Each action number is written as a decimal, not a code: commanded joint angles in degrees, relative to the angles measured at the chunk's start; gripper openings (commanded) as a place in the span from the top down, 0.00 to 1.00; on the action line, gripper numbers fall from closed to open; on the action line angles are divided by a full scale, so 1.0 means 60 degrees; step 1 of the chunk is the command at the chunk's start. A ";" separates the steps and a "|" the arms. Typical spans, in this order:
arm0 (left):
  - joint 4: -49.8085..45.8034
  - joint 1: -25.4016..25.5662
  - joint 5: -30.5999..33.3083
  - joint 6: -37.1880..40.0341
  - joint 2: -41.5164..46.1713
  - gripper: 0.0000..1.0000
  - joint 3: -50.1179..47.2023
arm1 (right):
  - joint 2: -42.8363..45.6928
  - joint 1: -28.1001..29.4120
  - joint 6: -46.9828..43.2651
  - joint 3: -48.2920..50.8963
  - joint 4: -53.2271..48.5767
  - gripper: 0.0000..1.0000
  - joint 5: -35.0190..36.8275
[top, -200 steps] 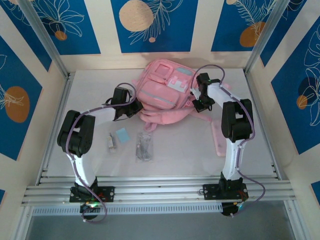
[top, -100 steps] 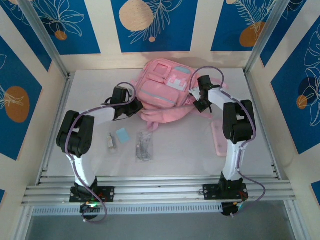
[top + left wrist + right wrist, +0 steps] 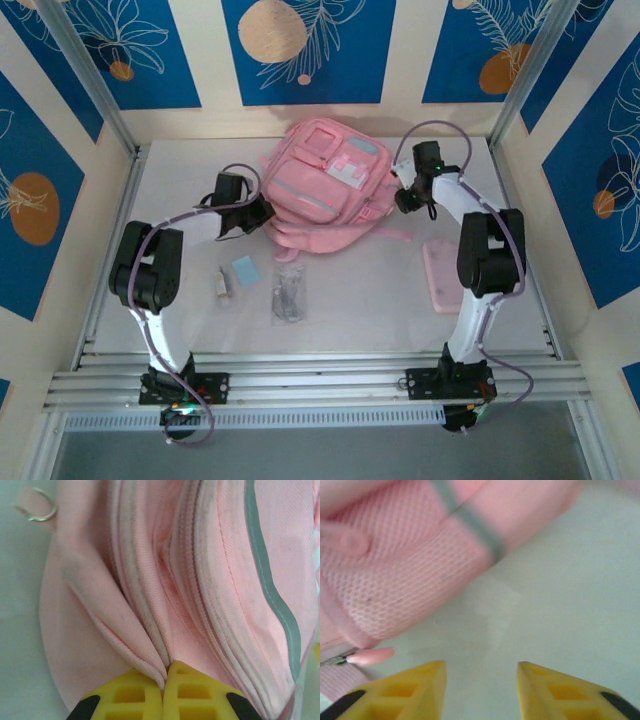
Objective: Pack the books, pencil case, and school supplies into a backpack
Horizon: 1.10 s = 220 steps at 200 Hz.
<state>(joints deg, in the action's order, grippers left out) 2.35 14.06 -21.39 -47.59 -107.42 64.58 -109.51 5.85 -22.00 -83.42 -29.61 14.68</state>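
Note:
The pink backpack (image 3: pixel 320 180) lies at the back middle of the table, front pockets up. My left gripper (image 3: pixel 264 211) is at its lower left edge, and in the left wrist view its yellow fingers (image 3: pixel 135 695) are shut on a fold of the backpack's fabric (image 3: pixel 150 665) beside the zipper seams. My right gripper (image 3: pixel 404 201) hangs open just right of the backpack, over bare table, with the mesh side pocket (image 3: pixel 405 585) to its left. The pale-pink pencil case (image 3: pixel 441 274) lies flat at the right. School supplies sit front left: clear packet (image 3: pixel 288 293), light-blue square (image 3: pixel 244 268), white piece (image 3: pixel 222 285). The books are out of view.
A pink zipper pull (image 3: pixel 370 656) lies by my right gripper's left finger. Backpack straps (image 3: pixel 300 240) trail toward the front. Metal frame rails (image 3: pixel 320 380) run along the near edge, and patterned walls close in the table's sides and back.
My right gripper has opened and lifted off the backpack's side, uncovering the pencil case. The backpack has barely moved, with my left gripper still pinching its fabric.

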 commanded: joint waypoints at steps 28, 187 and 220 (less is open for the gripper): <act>-0.0250 -0.0165 0.0161 0.0455 0.0254 1.00 0.0562 | 0.1485 0.0872 0.2301 0.0220 -0.0157 0.38 -0.1163; -0.1090 -0.0171 -0.0487 0.1780 -0.0769 1.00 0.1775 | -0.1706 0.2091 0.6903 -0.1143 0.0607 0.59 -0.3089; -0.1011 -0.0168 -0.0419 0.1787 -0.1010 1.00 0.2175 | -0.0854 0.2765 0.7763 0.0243 0.0839 0.69 -0.2988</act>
<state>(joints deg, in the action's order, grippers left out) -7.16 12.58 -21.80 -38.48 -111.55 73.43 -118.54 17.04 19.46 -87.31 -22.59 2.42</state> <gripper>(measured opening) 0.055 0.314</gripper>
